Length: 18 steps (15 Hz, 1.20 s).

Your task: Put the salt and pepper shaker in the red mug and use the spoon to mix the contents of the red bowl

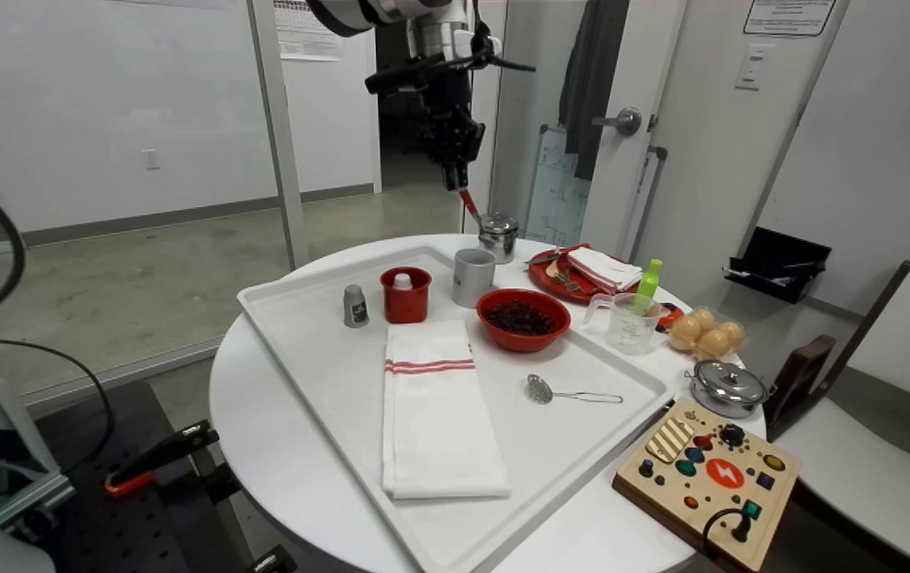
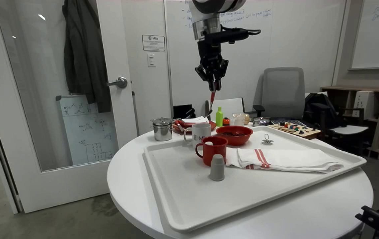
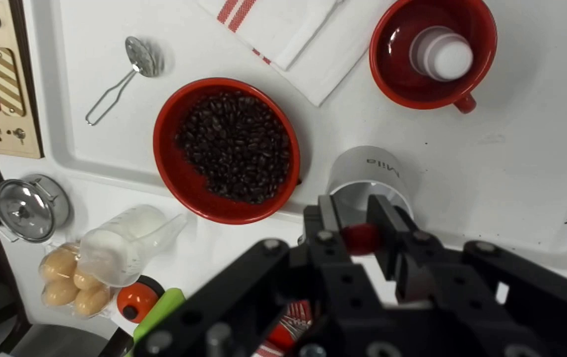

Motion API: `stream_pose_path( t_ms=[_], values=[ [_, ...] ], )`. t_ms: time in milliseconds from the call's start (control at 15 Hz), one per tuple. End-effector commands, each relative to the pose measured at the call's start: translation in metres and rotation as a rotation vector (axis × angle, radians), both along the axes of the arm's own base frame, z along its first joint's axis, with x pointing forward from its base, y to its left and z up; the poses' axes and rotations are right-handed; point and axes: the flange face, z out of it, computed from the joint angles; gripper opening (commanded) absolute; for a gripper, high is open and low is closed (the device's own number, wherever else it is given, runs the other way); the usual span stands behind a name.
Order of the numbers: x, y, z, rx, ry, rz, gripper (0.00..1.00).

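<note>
Bowl (image 1: 522, 343): wide, round, smooth, red. Contents: glossy dark beans (image 3: 241, 144), separately visible in the wrist view beside a bare strip of inner wall; a dark mass in both exterior views.

Gripper (image 2: 215, 87): black, jointed, raised higher than the bowl and off to one side of it, fingers clamped on a red-handled metal utensil (image 2: 212, 97). The utensil's curved metal end shows in both exterior views; the wrist view gives only a length of red handle between the fingers.

Grey cylindrical mug (image 1: 473, 280): smooth, just beside the bowl, lettered "Mila" in the wrist view.

Small red cylindrical mug (image 2: 210, 152): glossy, near the bowl but farther out than the grey mug.

Pale whitish shaker (image 3: 444, 57): round-topped, inside the red mug; the wrist view looks down on it, the exterior views show only its top.

Dark grey tapered shaker (image 2: 217, 168): upright, outside the red mug and farther from the bowl; on record in both exterior views only.

Silvery metal spoon (image 3: 137, 66): round pitted or perforated head, looped wire handle; near the bowl, on the side away from the grey mug.

Folded white cloth (image 1: 439, 430): red-striped, near the bowl.

Smooth white tray (image 1: 558, 446): raised rim, under the bowl.
</note>
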Motion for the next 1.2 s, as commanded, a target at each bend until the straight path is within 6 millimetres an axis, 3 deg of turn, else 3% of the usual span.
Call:
stream_pose_path(
  t_ms=[0, 733, 1067, 1133],
  values=[
    [0.010, 0.008, -0.017, -0.004, 0.050, 0.016, 0.11],
    [0.023, 0.027, -0.085, 0.028, 0.118, 0.063, 0.11],
    [0.036, 0.024, -0.103, 0.029, 0.129, 0.044, 0.12],
    [0.038, 0.023, -0.105, 0.027, 0.129, 0.038, 0.46]
  ],
)
